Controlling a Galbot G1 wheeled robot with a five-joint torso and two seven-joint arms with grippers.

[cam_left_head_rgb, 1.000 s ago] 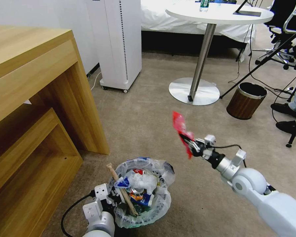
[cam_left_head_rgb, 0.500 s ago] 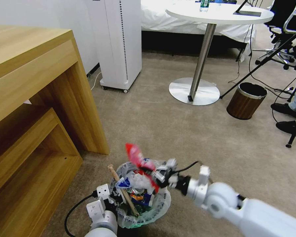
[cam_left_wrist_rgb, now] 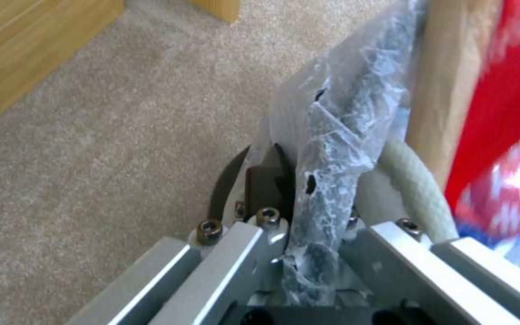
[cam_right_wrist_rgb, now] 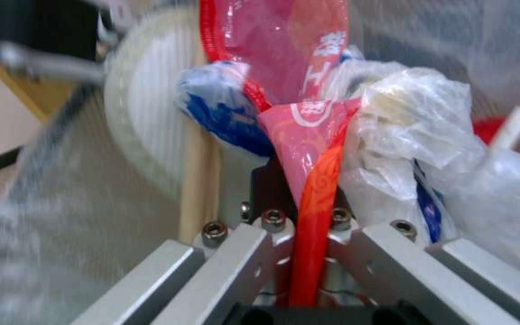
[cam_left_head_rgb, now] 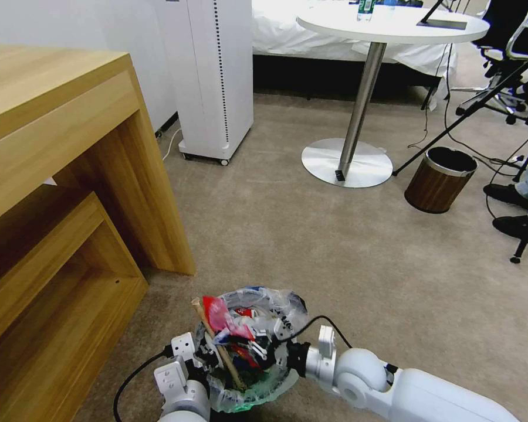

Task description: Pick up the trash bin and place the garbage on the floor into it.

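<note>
The trash bin (cam_left_head_rgb: 276,375), lined with a translucent bag, is at the bottom centre of the head view, stuffed with garbage. My left gripper (cam_left_head_rgb: 200,353) is shut on its rim and liner (cam_left_wrist_rgb: 323,149). My right gripper (cam_left_head_rgb: 263,347) reaches into the bin's mouth, shut on a red wrapper (cam_left_head_rgb: 219,313) that stands up among the litter. The right wrist view shows that wrapper (cam_right_wrist_rgb: 311,144) pinched in the right gripper (cam_right_wrist_rgb: 305,189), beside a blue-white carton (cam_right_wrist_rgb: 221,106), a wooden stick (cam_right_wrist_rgb: 195,162) and crumpled white plastic (cam_right_wrist_rgb: 410,126). The stick (cam_left_head_rgb: 220,346) leans out of the bin.
A wooden desk (cam_left_head_rgb: 70,176) stands close on the left. Farther off are a white tower unit (cam_left_head_rgb: 214,76), a round table's base (cam_left_head_rgb: 346,162), a brown wood-grain bin (cam_left_head_rgb: 439,179), tripod legs and a person's shoes (cam_left_head_rgb: 507,193) at the right. Open carpet lies between.
My right arm swung the red wrapper from mid-air on the right, down and leftward into the bin's mouth. The left gripper kept its hold on the rim.
</note>
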